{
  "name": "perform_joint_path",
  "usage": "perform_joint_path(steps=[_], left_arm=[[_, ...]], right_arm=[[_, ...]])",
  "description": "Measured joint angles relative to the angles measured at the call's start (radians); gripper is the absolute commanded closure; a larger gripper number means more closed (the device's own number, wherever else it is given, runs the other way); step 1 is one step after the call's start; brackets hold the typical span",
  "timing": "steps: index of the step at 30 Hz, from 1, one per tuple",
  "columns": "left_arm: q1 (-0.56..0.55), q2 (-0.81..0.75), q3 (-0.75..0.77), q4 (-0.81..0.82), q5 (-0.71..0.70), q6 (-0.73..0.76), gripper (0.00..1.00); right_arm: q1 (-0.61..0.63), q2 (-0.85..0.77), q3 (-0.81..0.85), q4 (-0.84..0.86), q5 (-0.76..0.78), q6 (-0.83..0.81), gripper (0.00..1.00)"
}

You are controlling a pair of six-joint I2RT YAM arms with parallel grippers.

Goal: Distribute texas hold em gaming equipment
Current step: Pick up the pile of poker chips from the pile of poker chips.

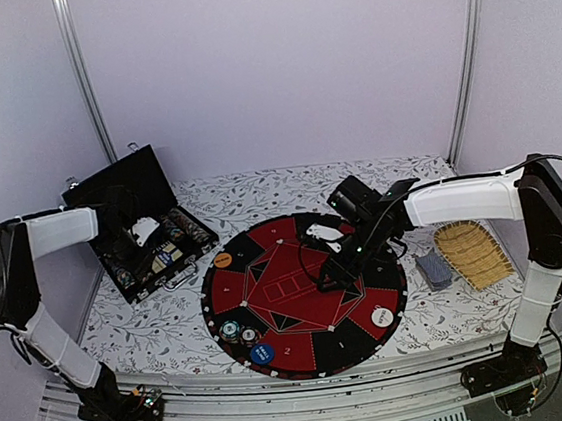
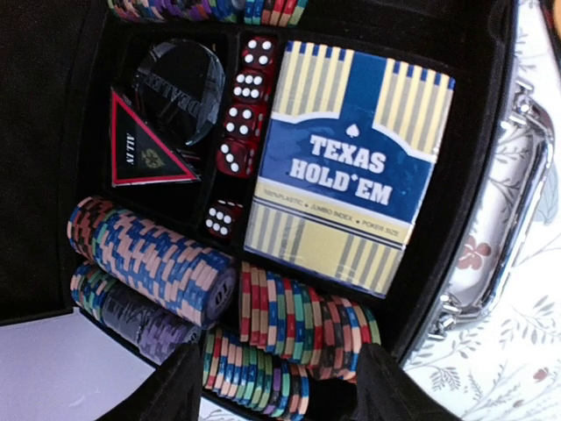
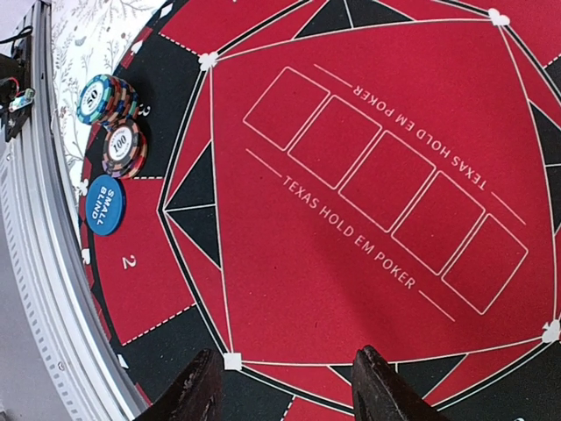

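Now the left gripper [image 2: 279, 388] hangs spread and empty over the case [image 2: 486, 167] at the far left, with rows of poker chips [image 2: 289, 320] lying below between its fingers [image 2: 175, 390]. The right gripper [image 3: 294, 390], likewise released, hovers above the red mat [image 3: 351, 289]; two chip stacks [image 3: 123, 147] lie apart from it, at its near left.

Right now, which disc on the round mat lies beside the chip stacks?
The blue disc, next to the chip stacks; the orange disc and white disc lie alone.
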Motion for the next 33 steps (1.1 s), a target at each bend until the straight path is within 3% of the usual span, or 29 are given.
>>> perform_joint_path(steps=[5, 14, 16, 20, 26, 33], left_arm=[[0.000, 0.011, -0.003, 0.017, -0.011, 0.006, 0.35], [0.005, 0.031, -0.001, 0.003, 0.025, 0.002, 0.16], [0.013, 0.025, -0.001, 0.004, 0.045, 0.002, 0.17], [0.023, 0.027, 0.001, -0.023, 0.091, -0.002, 0.29], [0.028, 0.071, 0.032, -0.071, 0.121, -0.013, 0.36], [0.031, 0.072, 0.034, -0.079, 0.125, -0.024, 0.33]], right_arm=[[0.000, 0.001, 0.000, -0.004, -0.014, 0.000, 0.47], [0.000, 0.001, 0.000, -0.018, -0.016, 0.000, 0.47], [0.000, 0.001, 0.000, -0.019, -0.016, -0.001, 0.47], [0.000, 0.002, 0.000, -0.023, -0.017, -0.001, 0.47], [0.000, 0.002, 0.000, -0.033, -0.019, -0.004, 0.47], [0.000, 0.002, 0.000, -0.039, -0.020, -0.005, 0.47]])
